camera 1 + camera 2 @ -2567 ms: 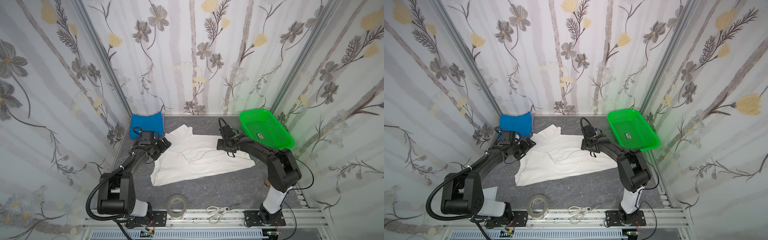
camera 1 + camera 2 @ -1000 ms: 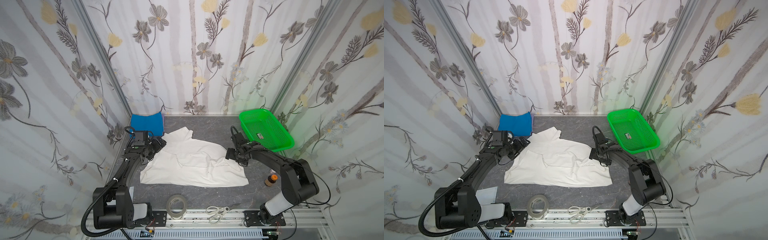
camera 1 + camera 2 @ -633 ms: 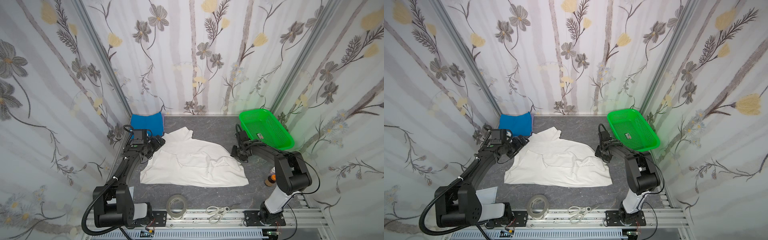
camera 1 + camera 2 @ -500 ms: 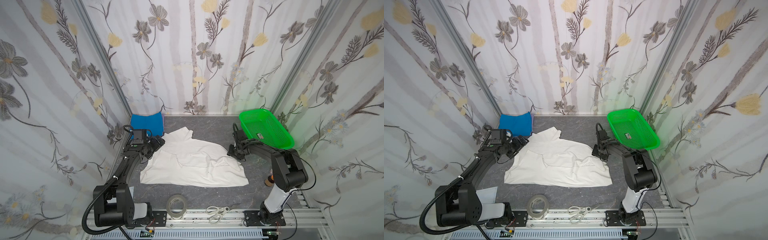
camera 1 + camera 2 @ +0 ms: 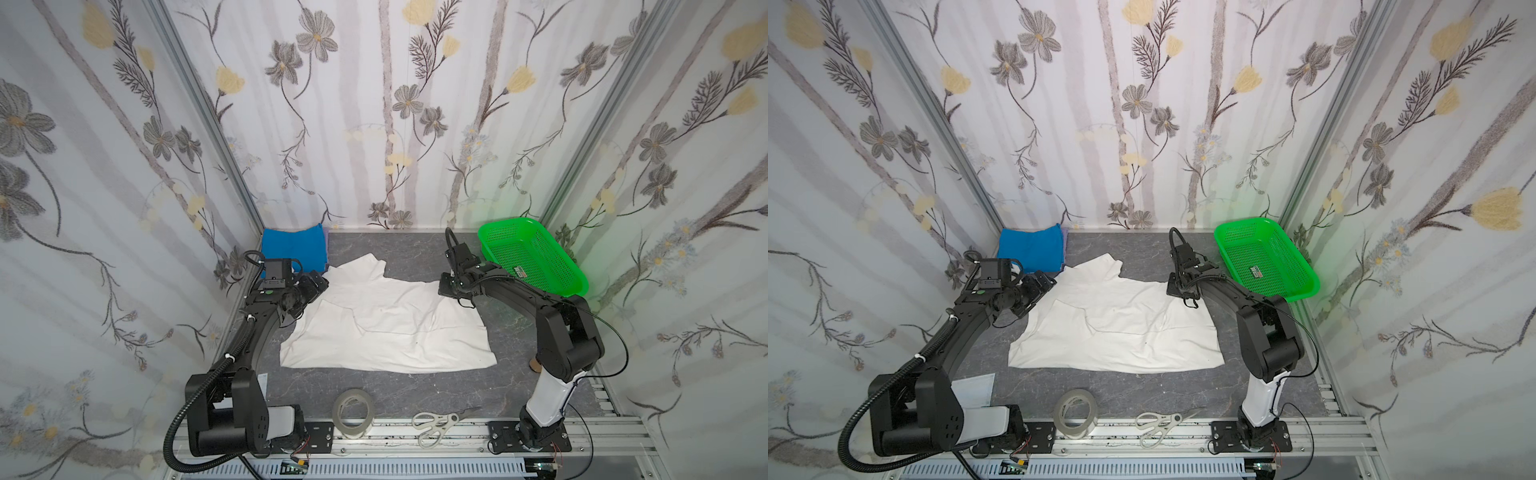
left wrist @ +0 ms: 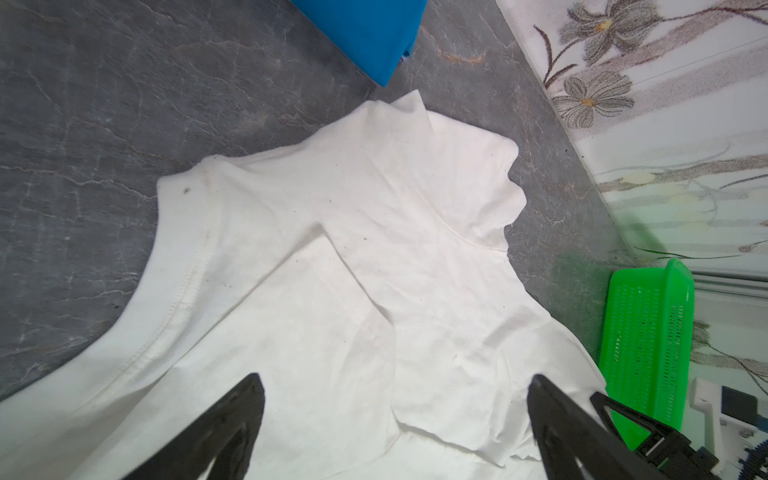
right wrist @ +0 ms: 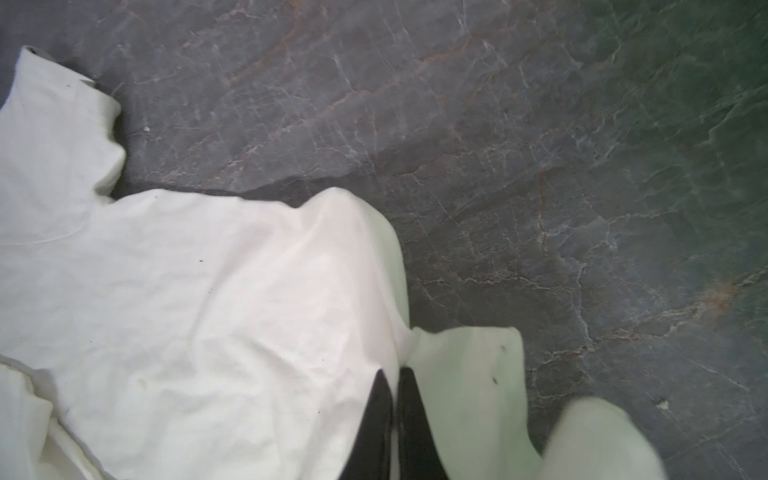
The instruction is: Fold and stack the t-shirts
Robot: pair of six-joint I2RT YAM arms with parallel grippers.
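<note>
1. Nearest you, at the front rail: scissors (image 5: 440, 422) & tape roll (image 5: 353, 411), side by side, well apart from the cloth.
2. Mid table (image 5: 415, 253): white tee (image 5: 386, 320) lies spread & wrinkled, w/ a flap folded over its body and a sleeve pointing to the back wall.
3. L claw (image 5: 316, 282) sits at the tee's left edge. Its fingers (image 6: 232, 415) are spread wide w/ nothing between them. L wrist view shows only cloth under the gap. Touching or not: can't tell.
4. R claw (image 5: 446, 286) is low at the tee's far right corner. R wrist view shows it clamped tight (image 7: 392, 374), pinching a raised ridge of white cloth.
5. Far left corner: blue tee (image 5: 293, 247), folded flat, just beside the white sleeve w/ a small gap.
6. Far right: green basket (image 5: 532, 257) by the side wall, just behind the R arm.
</note>
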